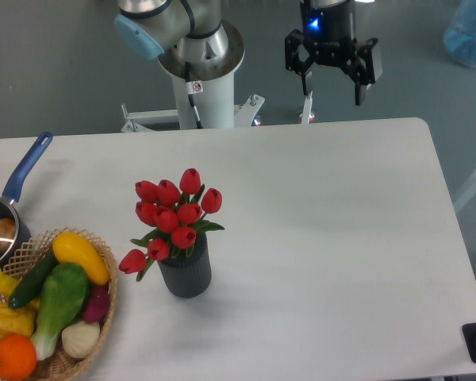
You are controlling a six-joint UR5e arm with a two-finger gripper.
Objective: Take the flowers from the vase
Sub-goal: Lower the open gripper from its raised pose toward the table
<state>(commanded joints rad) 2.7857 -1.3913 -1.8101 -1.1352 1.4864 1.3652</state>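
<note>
Here, your gripper (333, 89) hangs at upper right, jaws spread and empty; the flowers (171, 214) sit in the vase (186, 274) at lower left; everything remains.

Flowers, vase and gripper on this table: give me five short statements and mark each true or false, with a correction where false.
1. The flowers stand in the vase. True.
2. The gripper is shut on the flowers. False: it hangs open above the table's far edge, well apart from them and holding nothing.
3. The wicker basket of vegetables sits left of the vase. True.
4. The vase lies tipped on its side. False: it stands upright on the table.
5. The blue-handled saucepan is at the table's right edge. False: it is at the left edge, behind the basket.
</note>
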